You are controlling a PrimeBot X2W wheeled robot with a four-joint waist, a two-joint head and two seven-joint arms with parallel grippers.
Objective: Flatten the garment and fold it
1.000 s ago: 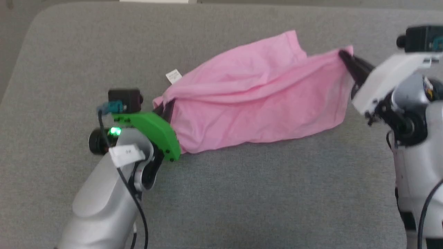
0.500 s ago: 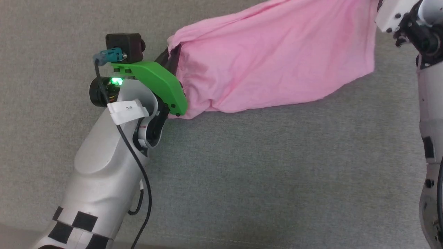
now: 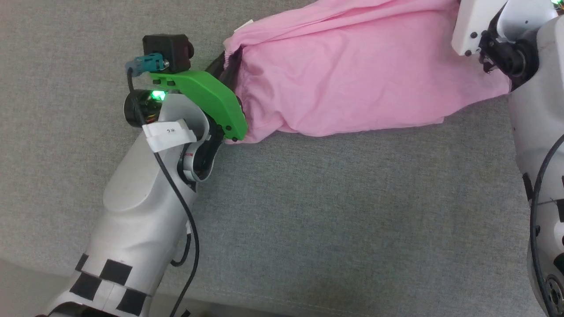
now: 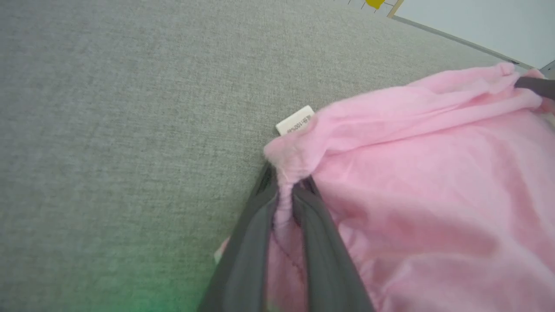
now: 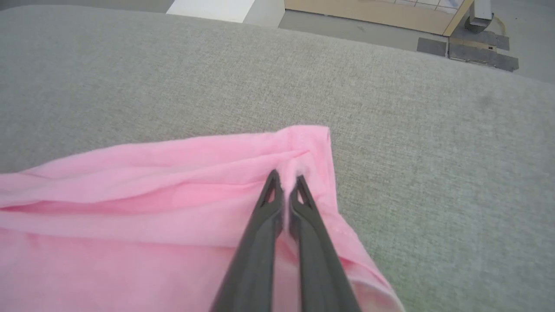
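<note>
The light pink garment [image 3: 352, 75] lies stretched between my two grippers on the grey cushion. My left gripper [image 4: 284, 190] is shut on its gathered waistband corner, and a small white tag [image 4: 295, 120] sticks out just beyond the pinch. In the head view that gripper [image 3: 227, 61] sits behind the green wrist mount at the cloth's left end. My right gripper [image 5: 286, 180] is shut on the opposite hemmed corner of the garment [image 5: 151, 208]. In the head view the right fingers are hidden past the top edge.
The grey fabric cushion [image 3: 343, 220] spreads below and in front of the cloth. Its far edge, with floor and a pale panel [image 5: 217, 6] beyond, lies behind the garment. My right arm [image 3: 537, 132] runs down the head view's right side.
The head camera has tilted down, so the cloth now sits at the top. Both grippers kept hold of the garment and lowered it from where it was one second ago.
</note>
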